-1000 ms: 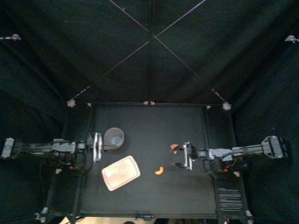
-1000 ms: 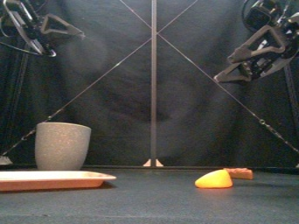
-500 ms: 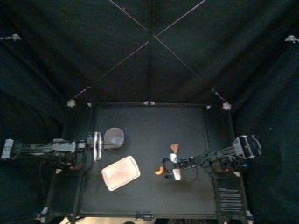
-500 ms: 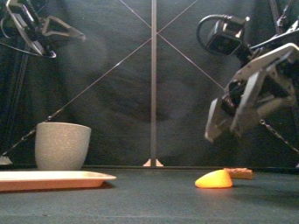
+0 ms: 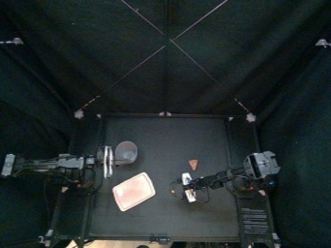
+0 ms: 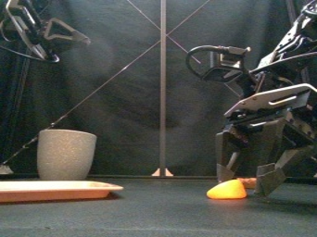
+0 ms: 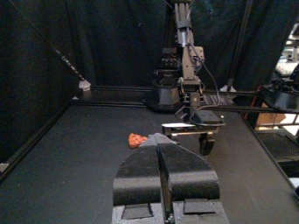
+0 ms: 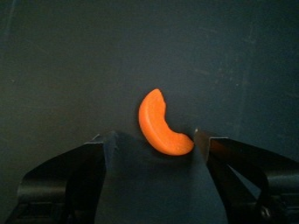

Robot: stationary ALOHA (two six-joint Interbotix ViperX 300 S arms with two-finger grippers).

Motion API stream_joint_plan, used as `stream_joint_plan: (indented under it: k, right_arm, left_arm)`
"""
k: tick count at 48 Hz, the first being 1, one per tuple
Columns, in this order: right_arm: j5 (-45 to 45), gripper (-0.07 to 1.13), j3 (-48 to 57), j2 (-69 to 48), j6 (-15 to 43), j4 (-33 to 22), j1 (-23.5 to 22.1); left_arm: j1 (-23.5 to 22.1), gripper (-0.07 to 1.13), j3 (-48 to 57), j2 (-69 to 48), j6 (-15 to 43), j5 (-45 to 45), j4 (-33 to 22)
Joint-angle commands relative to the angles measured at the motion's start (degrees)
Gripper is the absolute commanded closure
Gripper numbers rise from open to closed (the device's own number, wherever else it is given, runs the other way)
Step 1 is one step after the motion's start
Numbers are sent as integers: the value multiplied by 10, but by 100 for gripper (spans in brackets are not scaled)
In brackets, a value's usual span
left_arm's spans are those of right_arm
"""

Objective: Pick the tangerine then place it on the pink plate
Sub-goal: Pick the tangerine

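Rightward, the right fingers [image 8: 82, 175] stand wide apart astride a smooth, crescent-shaped tangerine wedge [image 8: 163, 122] on the matte worktop [image 8: 233, 52]; the left fingers [image 7: 140, 175] are closed, empty.

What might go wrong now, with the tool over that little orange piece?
The tangerine is a thin curved wedge lying flat between the right tool's open jaws; it might squirt out or twist when they close.
It lies low, so the jaws may hit the table or close above it.
A small reddish toy lies nearby and might get nudged.
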Motion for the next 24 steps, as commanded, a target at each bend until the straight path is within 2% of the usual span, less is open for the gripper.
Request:
stream_joint_plan:
  k: [1,7,24]
  right_arm:
    - [-3,3,-12,-8,0,8,-1]
    - [-2,9,-14,-4,0,12,-4]
    - [-1,46,-27,24,0,17,-13]
  left_arm:
    - [4,89,-1,3,1,-4,2]
    - [4,89,5,3,1,-10,2]
    - [4,89,7,3,0,-12,2]
